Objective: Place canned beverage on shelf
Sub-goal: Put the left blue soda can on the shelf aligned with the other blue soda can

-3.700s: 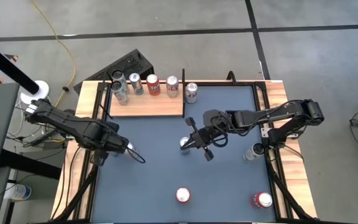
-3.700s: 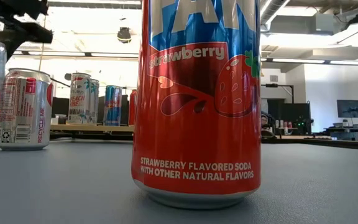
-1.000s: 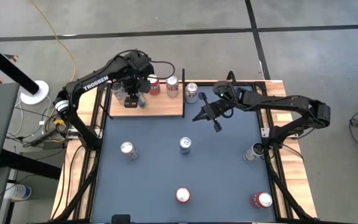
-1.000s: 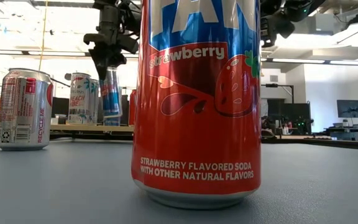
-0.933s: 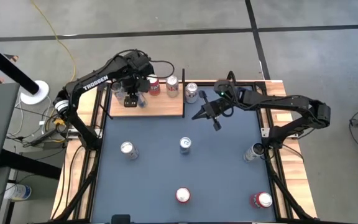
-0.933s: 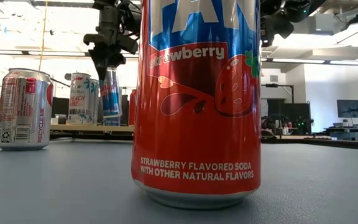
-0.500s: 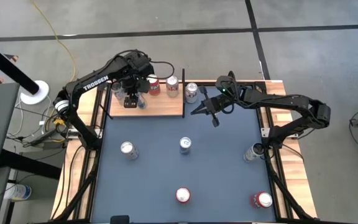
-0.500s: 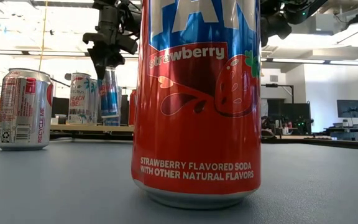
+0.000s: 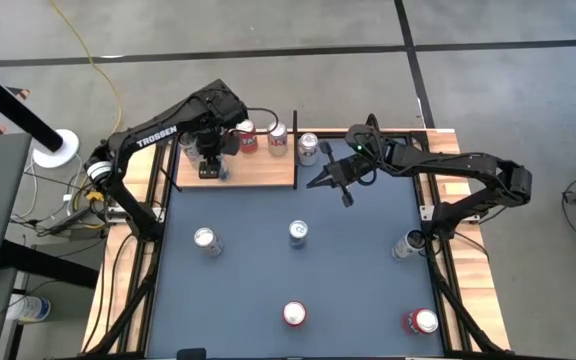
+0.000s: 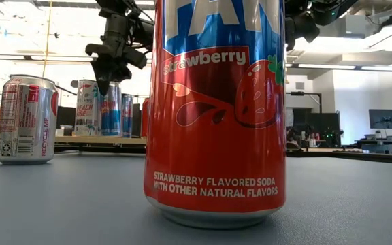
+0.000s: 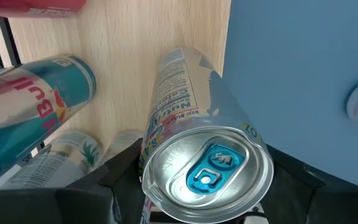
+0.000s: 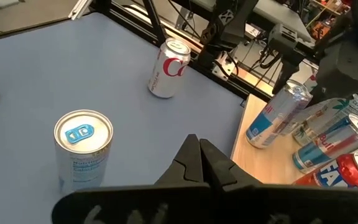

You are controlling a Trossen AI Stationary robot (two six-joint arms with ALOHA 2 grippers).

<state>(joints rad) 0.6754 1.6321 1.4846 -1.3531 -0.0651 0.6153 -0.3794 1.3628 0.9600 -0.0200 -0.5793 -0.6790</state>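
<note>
Blue tabletop [image 9: 348, 280] below, I keep my left claw [image 9: 209, 166] clamped round a can [image 11: 197, 155] over the shelf [image 9: 258, 170] to set it down; right claw [image 9: 330, 182] pinched empty alongside

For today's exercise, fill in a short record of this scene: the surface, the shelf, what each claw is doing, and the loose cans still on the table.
Surface: blue table
Shelf: wooden board at the far left corner, cans along its back
Left claw: over the shelf, closed on a slim blue-tab can
Right claw: shut, empty, hovering just right of the shelf
Loose cans: five upright on the table, including a strawberry soda can nearest the low camera
</note>
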